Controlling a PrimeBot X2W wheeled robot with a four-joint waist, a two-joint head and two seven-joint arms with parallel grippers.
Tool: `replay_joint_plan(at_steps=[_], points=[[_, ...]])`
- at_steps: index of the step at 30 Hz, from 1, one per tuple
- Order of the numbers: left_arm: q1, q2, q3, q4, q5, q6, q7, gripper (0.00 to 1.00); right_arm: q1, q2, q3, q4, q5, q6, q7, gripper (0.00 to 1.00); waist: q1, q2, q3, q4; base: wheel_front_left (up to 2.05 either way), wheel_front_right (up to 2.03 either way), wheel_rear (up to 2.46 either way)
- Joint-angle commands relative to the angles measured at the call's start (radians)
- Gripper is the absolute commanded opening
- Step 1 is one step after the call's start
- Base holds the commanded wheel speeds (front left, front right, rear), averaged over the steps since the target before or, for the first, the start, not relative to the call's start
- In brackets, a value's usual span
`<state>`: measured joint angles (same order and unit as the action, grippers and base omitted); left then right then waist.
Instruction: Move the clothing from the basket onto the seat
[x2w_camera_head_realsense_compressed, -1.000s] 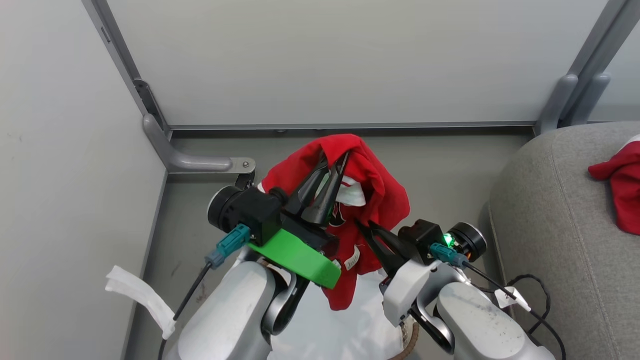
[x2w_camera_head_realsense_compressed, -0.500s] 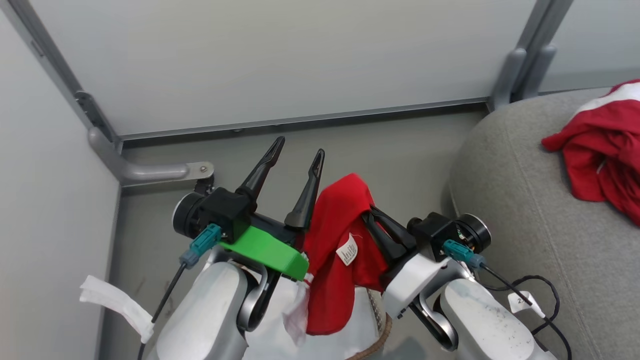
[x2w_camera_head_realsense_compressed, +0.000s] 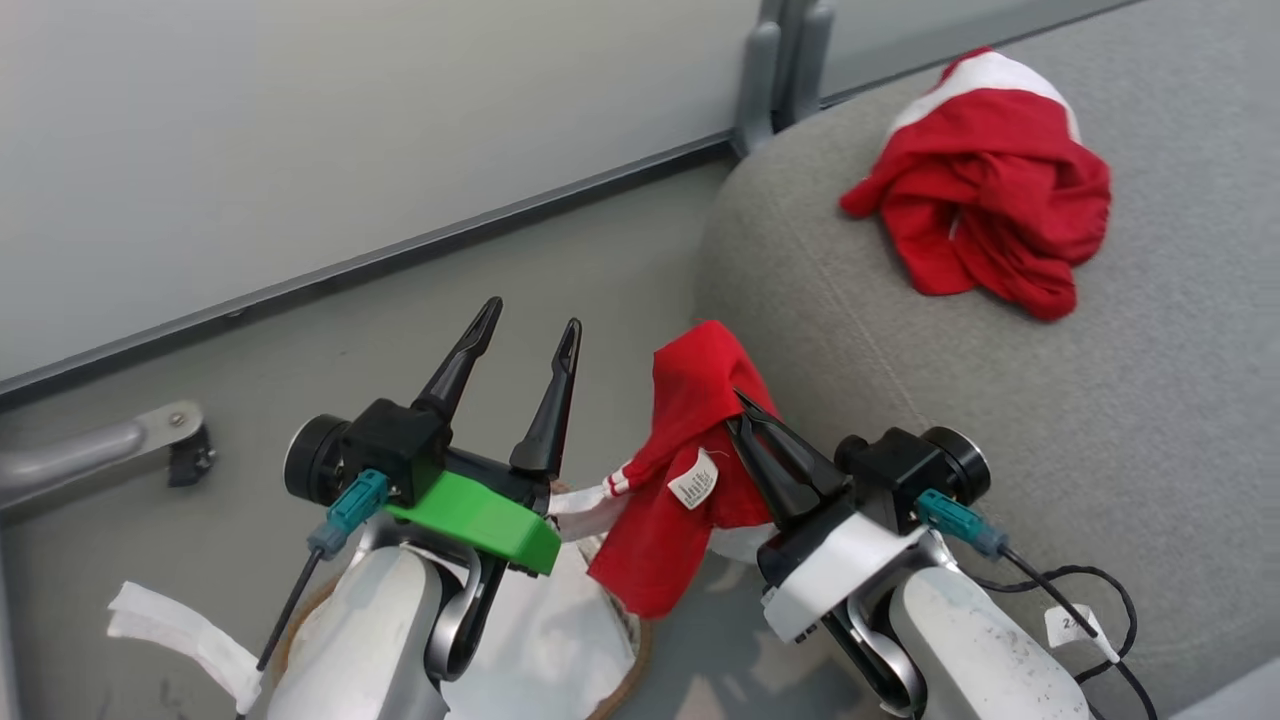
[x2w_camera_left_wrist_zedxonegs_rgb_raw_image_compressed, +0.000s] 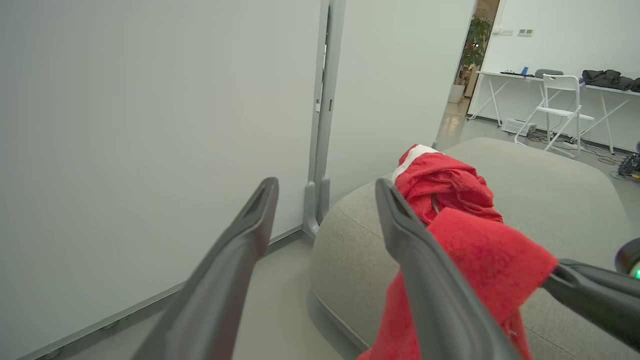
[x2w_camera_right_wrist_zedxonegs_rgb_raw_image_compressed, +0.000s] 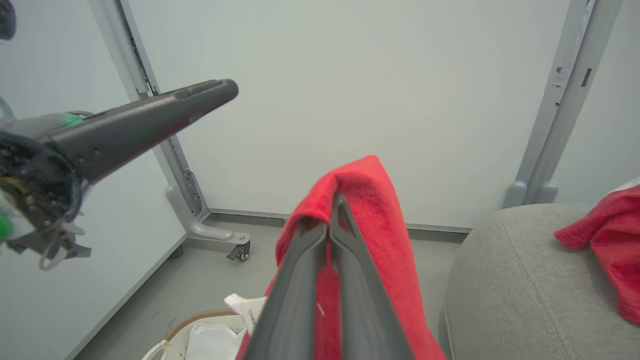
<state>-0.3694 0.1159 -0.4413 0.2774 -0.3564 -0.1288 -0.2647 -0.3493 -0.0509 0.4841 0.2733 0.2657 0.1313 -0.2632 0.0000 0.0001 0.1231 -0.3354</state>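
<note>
Grey floor (x2w_camera_head_realsense_compressed: 330, 360) lies under my arms. Nearest, low between my forearms, sits the basket (x2w_camera_head_realsense_compressed: 632, 655), its white liner (x2w_camera_head_realsense_compressed: 550, 640) showing. Above it my left gripper (x2w_camera_head_realsense_compressed: 532, 318) is spread wide with nothing between its fingers. My right gripper (x2w_camera_head_realsense_compressed: 745, 410) is clamped tight on a red garment (x2w_camera_head_realsense_compressed: 690, 380), pinched at a fold near the top so the rest hangs in a loose drape over the basket's edge. A white-trimmed corner trails toward my left wrist; I cannot tell whether it is caught there. Just beyond the hanging cloth is the rounded corner of the seat (x2w_camera_head_realsense_compressed: 900, 420), and farther across it a second garment (x2w_camera_head_realsense_compressed: 990, 210) lies crumpled. Pale wall panels (x2w_camera_head_realsense_compressed: 300, 120) stand behind.

I judge the cloth light, soft and limp. It should stay in a firm pinch on a bunched fold, but its tail will swing and drag, so it wants carrying high.
</note>
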Motion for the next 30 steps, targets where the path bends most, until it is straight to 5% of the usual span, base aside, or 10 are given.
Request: replay_joint_plan(at_steps=[1, 18, 27, 30], points=[[0.016, 0.010, 0.009, 0.001, 0.009, -0.002, 0.001, 1.00, 0.014, 0.000, -0.002, -0.012, 0.008, -0.001, -0.002, 0.00, 0.0000, -0.0001, 0.043, -0.161, 0.00, 0.00, 0.00], [-0.053, 0.027, -0.111, 0.041, -0.035, -0.002, 0.001, 1.00, 0.079, 0.000, -0.165, -0.163, -0.064, -0.001, -0.002, 0.00, 0.0000, -0.0001, 0.091, -0.216, 0.04, 0.04, 0.04], [-0.027, 0.053, -0.115, 0.011, -0.043, -0.002, 0.001, 1.00, -0.187, -0.002, -0.327, -0.205, -0.236, -0.001, -0.002, 0.00, 0.0000, -0.0001, 0.128, -0.215, 0.05, 0.05, 0.05], [-0.021, 0.066, -0.113, 0.002, -0.042, -0.002, 0.001, 1.00, -0.325, -0.047, -0.355, -0.174, -0.303, -0.001, -0.002, 0.00, 0.0000, -0.0001, 0.149, -0.213, 0.00, 0.00, 0.00]])
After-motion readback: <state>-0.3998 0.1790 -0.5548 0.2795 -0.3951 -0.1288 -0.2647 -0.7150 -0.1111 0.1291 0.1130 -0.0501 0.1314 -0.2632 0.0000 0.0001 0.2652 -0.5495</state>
